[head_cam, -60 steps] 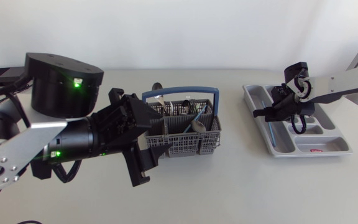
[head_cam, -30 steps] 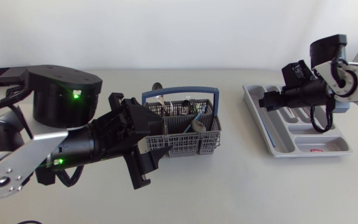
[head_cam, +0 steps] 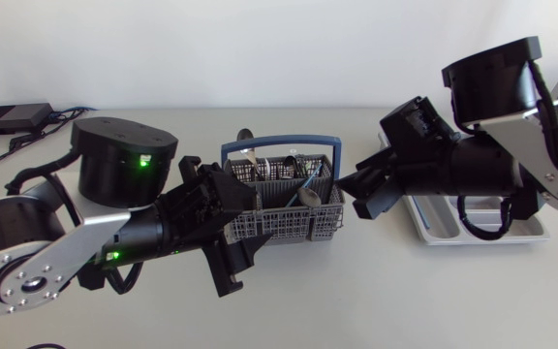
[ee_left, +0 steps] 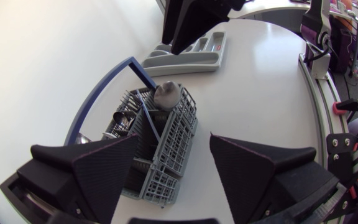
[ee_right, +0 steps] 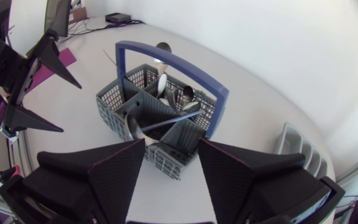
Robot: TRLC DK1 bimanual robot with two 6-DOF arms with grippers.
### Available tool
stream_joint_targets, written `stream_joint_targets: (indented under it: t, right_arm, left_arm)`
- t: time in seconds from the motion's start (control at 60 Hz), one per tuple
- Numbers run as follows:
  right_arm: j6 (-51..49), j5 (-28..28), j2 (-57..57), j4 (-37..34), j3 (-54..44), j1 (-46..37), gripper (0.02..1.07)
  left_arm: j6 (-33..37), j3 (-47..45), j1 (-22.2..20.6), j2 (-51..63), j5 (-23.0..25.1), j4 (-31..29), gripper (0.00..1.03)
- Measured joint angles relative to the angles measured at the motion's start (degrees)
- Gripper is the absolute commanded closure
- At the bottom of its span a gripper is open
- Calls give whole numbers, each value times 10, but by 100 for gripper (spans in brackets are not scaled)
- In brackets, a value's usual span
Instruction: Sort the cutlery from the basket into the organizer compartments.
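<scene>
Both grippers stand spread and empty at the basket (head_cam: pixel 289 229), where the cutlery (head_cam: pixel 309 193) stands upright: the left gripper (ee_left: pixel 174 140) beside its near corner, likely to steady it, the right gripper (ee_right: pixel 171 144) angled in for a pick, with the organizer (head_cam: pixel 521 234) just behind its arm.

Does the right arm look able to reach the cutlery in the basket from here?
Probably yes: the right gripper hangs open and empty beside the basket, nothing between them. The blue handle and the left gripper at the near side could crowd it.
</scene>
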Motion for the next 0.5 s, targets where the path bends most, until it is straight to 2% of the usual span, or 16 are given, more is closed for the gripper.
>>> stream_joint_targets:
  t: [0.233,0.5]
  right_arm:
    - [-4,0,12,2,0,51,45]
    - [-18,2,54,17,0,61,45]
  left_arm:
    - [-6,-1,0,0,0,2,24]
    - [-7,-1,0,1,0,2,24]
